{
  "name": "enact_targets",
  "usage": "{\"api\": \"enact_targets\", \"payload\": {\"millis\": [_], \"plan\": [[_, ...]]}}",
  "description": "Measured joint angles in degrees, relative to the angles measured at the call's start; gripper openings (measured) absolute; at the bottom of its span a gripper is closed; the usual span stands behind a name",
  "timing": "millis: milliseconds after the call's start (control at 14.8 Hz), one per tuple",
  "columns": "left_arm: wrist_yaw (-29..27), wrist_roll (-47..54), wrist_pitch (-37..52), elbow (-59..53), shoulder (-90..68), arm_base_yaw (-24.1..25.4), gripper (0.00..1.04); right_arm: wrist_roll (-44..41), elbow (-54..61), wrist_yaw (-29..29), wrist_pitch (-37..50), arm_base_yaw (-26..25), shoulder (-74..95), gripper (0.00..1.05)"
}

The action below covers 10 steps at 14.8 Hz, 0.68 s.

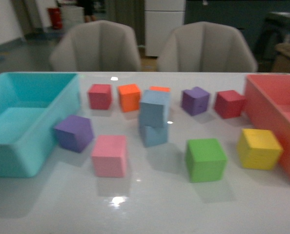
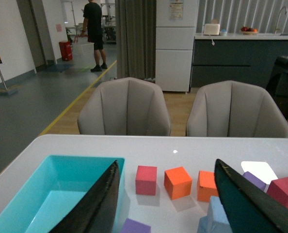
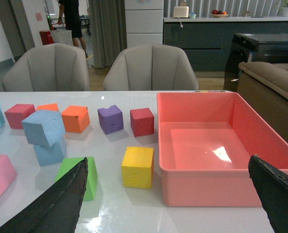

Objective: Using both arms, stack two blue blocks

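Left tool [image 2: 166,204] is hanging w/ fingers spread, gripping nothing; the blue blocks are sitting just ahead of it, toward its right finger. Top block [image 1: 155,108] is resting on bottom block [image 1: 154,134], twisted and overhanging. Stack looks done; best to be backing both tools off straight, w/o brushing it. Right tool [image 3: 168,199] is also spread, empty, stack well off its left finger. Turquoise bin [image 1: 18,146] beside left tool: empty. Red bin [image 3: 207,165] ahead of right tool: empty.
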<state>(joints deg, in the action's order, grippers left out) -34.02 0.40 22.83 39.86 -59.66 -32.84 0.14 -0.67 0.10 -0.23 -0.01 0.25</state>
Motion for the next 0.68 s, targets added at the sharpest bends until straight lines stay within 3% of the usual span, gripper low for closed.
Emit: {"api": "enact_targets", "payload": {"millis": [270,676], "plan": [[12.7,-0.15,2.25,-20.37,13.4,11.72,0.04,0.0,0.0,-0.11,0.04,0.0,0.0,0.98],[23.39,-0.33,1.38,-30.91,26.29,22.29,0.02,0.0,0.0,-0.11,0.04,0.0,0.0,0.98]]}}
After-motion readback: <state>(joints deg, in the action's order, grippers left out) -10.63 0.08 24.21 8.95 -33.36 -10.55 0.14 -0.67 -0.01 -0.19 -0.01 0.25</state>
